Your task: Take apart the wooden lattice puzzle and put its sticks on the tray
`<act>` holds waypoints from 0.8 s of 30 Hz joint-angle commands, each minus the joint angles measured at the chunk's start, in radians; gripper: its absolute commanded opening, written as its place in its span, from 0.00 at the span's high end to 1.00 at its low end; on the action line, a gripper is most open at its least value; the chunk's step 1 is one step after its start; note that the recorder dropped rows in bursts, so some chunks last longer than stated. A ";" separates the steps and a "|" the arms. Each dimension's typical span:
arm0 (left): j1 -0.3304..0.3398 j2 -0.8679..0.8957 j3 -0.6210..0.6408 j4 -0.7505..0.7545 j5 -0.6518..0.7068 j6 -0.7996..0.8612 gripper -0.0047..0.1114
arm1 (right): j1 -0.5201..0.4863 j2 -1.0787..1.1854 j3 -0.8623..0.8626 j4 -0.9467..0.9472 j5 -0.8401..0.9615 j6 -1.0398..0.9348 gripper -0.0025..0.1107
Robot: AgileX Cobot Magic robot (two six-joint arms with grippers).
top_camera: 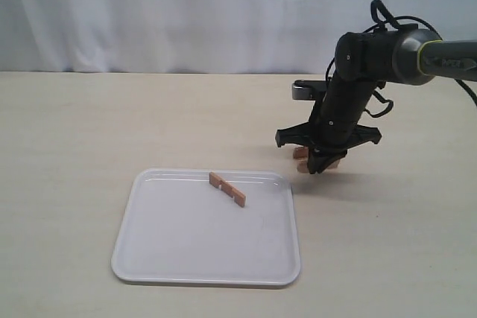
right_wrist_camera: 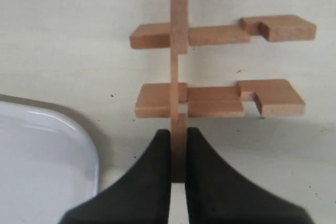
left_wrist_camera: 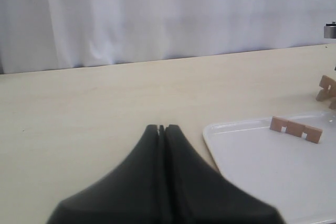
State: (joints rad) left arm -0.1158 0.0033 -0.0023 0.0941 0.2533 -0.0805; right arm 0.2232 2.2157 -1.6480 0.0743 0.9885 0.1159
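- Right tool (right_wrist_camera: 178,134) is pinched shut on one slat (right_wrist_camera: 179,24) of the wooden lattice puzzle (right_wrist_camera: 215,100), presumably for sliding it free; left tool (left_wrist_camera: 161,128) is closed, empty;
- tray (top_camera: 194,243) is set just beside the puzzle, probably to keep transfers short;
- one stick (top_camera: 228,190) is laid there

One stick (top_camera: 228,190) lies on the white tray (top_camera: 186,247), three-slat puzzle (right_wrist_camera: 210,103) beside.

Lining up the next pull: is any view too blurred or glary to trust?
Right wrist view: puzzle sharp, soft shadows around it, right tool slightly blurred. Left wrist view: left tool out of focus, stick on the tray clear. Exterior view: even light, mild sheen on tray rim.
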 commanded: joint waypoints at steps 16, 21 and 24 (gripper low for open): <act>0.000 -0.003 0.002 -0.001 -0.011 -0.003 0.96 | 0.000 -0.086 -0.003 -0.013 0.038 0.001 0.94; 0.000 -0.003 0.002 -0.001 -0.011 -0.003 0.96 | 0.000 -0.095 -0.003 -0.013 0.043 -0.007 0.94; 0.000 -0.003 0.002 -0.001 -0.011 -0.003 0.96 | 0.000 -0.095 -0.003 -0.005 0.056 -0.046 0.94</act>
State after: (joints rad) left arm -0.1158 0.0033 -0.0023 0.0941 0.2533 -0.0805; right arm 0.2232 2.1306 -1.6480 0.0680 1.0276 0.1044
